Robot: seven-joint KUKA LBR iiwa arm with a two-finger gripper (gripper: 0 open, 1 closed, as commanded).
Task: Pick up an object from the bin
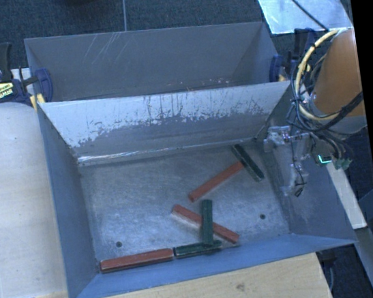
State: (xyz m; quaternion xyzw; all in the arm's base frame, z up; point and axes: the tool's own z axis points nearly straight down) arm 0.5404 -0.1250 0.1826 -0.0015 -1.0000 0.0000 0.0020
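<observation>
While the arm hangs by the right wall, the pick looks not yet begun

Looking down into the grey bin point(72, 216), I see the arm point(338, 75) reaching in from the right and its gripper point(297, 184) over the sloping right wall, with nothing visibly in it, though I cannot tell whether it is open or closed; nearest it, just to its left at the back right of the floor, lies a dark green bar point(248, 161), a red-brown bar point(216, 182) beside that, and more crossed bars point(205, 235) along the front; I'd judge this the approach, the next move needing a shift left, then a descent square across the green bar, clear of the wall
</observation>
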